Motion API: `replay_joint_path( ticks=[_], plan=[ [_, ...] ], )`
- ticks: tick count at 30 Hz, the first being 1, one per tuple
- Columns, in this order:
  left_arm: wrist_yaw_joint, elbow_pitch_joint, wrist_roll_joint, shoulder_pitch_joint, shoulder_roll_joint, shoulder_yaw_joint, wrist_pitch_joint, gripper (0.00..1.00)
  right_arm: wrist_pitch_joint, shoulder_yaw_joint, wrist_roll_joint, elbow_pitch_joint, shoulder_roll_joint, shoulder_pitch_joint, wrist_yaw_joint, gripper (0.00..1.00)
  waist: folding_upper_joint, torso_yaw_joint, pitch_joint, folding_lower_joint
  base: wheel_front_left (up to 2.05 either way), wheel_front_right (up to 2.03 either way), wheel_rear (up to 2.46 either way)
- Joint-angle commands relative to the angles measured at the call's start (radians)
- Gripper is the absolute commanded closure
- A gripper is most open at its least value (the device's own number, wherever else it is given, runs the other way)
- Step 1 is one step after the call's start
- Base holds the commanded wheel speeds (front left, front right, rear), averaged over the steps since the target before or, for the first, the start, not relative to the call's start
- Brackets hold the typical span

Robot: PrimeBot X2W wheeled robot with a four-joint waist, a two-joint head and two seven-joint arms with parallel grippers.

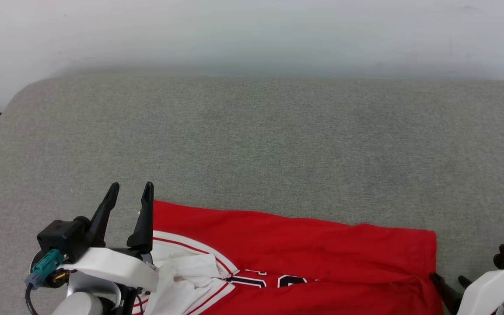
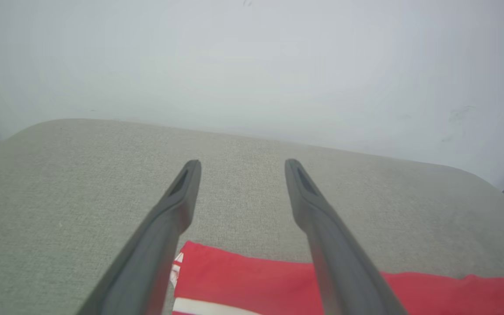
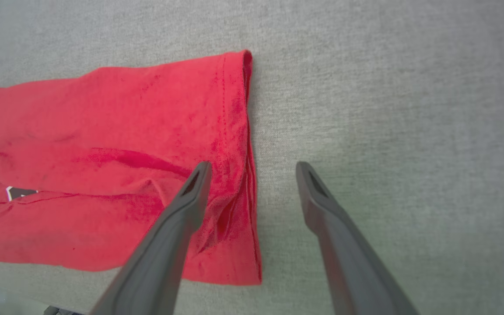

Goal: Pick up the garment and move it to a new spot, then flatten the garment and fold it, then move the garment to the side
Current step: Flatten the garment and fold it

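Well, grey cushion [image 1: 252, 144] around the garment [image 1: 295, 249].

The left gripper [image 2: 241, 175] holds its fingers apart over the grey cushion [image 2: 59, 183]; the red garment [image 2: 269, 284] apparently lies flat beneath.

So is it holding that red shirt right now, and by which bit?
Nothing is held. The left gripper and the right gripper both stand open, and the shirt lies on the grey pad.
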Motion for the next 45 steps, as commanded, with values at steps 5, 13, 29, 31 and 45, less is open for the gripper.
replay_joint_path(
  ticks=[5, 13, 29, 31, 45],
  plan=[
    [0.001, -0.061, 0.097, 0.016, -0.044, 0.031, -0.006, 0.00, 0.069, 0.011, -0.004, 0.026, 0.005, -0.023, -0.001, 0.00, -0.0001, 0.049, 0.037, 0.0000, 0.00, 0.00, 0.00],
    [-0.023, -0.080, 0.173, 0.035, -0.082, 0.033, -0.006, 0.00, 0.203, 0.076, 0.053, 0.124, 0.024, -0.014, 0.001, 0.64, -0.0001, 0.087, 0.070, 0.0000, 0.00, 0.00, 0.00],
    [-0.039, -0.044, 0.241, 0.069, -0.096, 0.052, -0.006, 0.00, 0.156, 0.085, 0.096, 0.042, -0.047, -0.073, 0.000, 1.00, -0.0001, 0.016, -0.003, 0.0000, 0.00, 0.00, 0.00],
    [-0.041, -0.035, 0.239, 0.080, -0.095, 0.050, -0.006, 0.00, 0.154, 0.059, 0.088, 0.042, -0.055, -0.067, -0.001, 1.00, -0.0001, 0.007, -0.013, 0.0000, 0.00, 0.00, 0.00],
    [-0.034, -0.018, 0.254, 0.097, -0.102, 0.050, -0.006, 0.00, 0.256, -0.280, 0.090, 0.014, -0.030, -0.071, -0.001, 1.00, -0.0001, -0.026, -0.029, 0.0000, 0.00, 0.00, 0.00]
  ],
)
